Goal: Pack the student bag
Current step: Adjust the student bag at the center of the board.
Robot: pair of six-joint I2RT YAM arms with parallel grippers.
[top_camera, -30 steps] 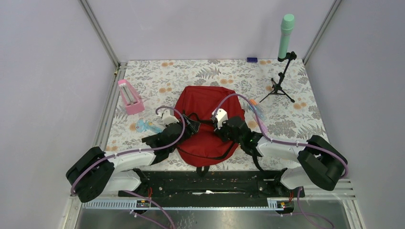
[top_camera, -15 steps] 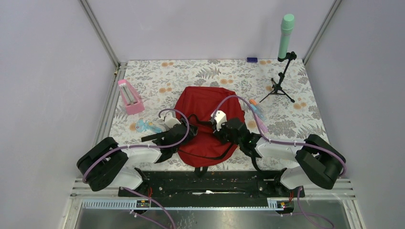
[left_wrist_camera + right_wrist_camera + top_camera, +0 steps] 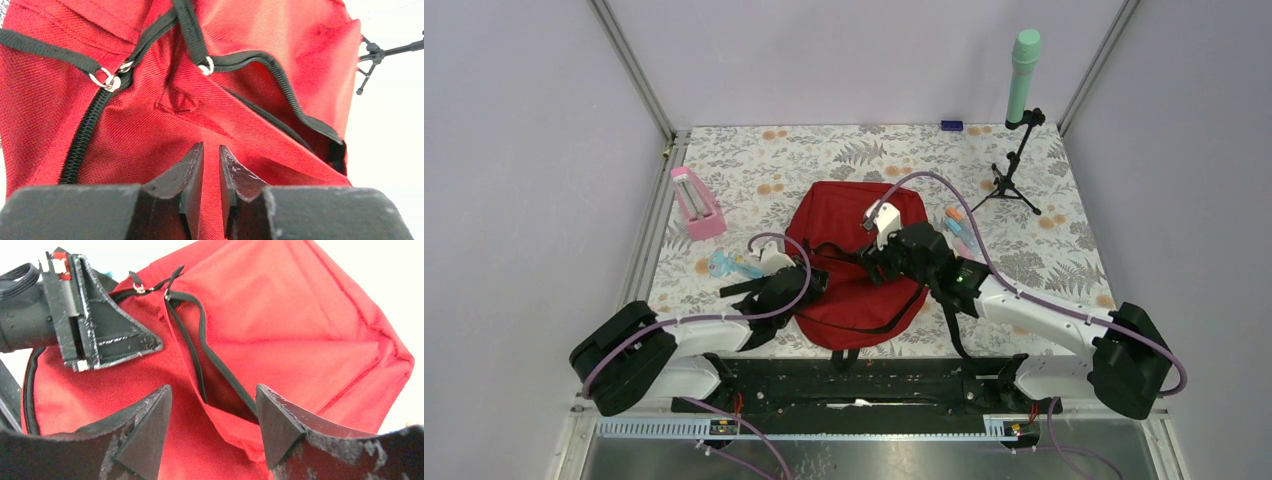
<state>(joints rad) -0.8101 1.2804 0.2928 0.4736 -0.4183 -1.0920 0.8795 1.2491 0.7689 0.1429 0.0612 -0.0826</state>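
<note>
student bag (image 3: 849, 215), a large red backpack, lies flat in the middle of the floral table (image 3: 1064, 250), its black zip (image 3: 200, 355) partly undone. left gripper (image 3: 211, 152) rests on the bag's near-left fabric, jaws drawn to a narrow slit; whether they pinch cloth is unclear. right gripper (image 3: 214, 392) hovers over the bag's zip opening, jaws spread wide, holding nothing. a pink case (image 3: 696, 203) stands left of the bag.

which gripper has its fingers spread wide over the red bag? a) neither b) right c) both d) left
b: the right gripper shows a wide gap between its fingers above the student bag, while the left gripper has its fingers almost together.
</note>
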